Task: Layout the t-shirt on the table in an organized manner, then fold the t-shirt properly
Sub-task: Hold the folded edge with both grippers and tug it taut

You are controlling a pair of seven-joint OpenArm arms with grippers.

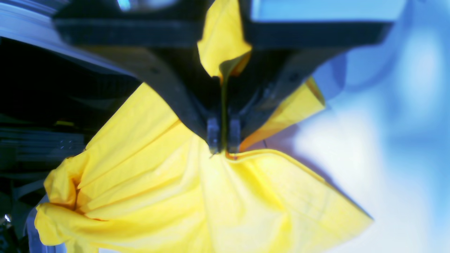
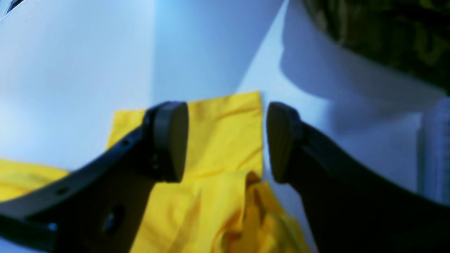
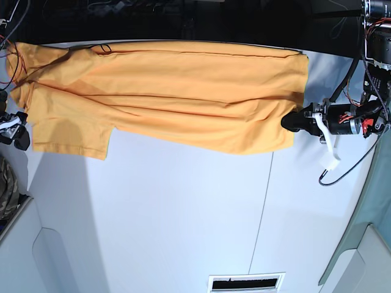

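the left pincer [image 1: 223, 149] is clamped on a bunched edge of the orange-yellow cloth t-shirt [image 3: 171, 91]. the right pincer [image 2: 226, 142] gapes wide above a sleeve on the wide white bench [image 3: 183, 213].

No legible text showing in any view, t-shirt [image 3: 177, 91] presenting a plain orange-yellow side with no lettering readable, table [image 3: 183, 220] bearing no markings or labels, wrist views too blurred for any print, brand or number to be made out
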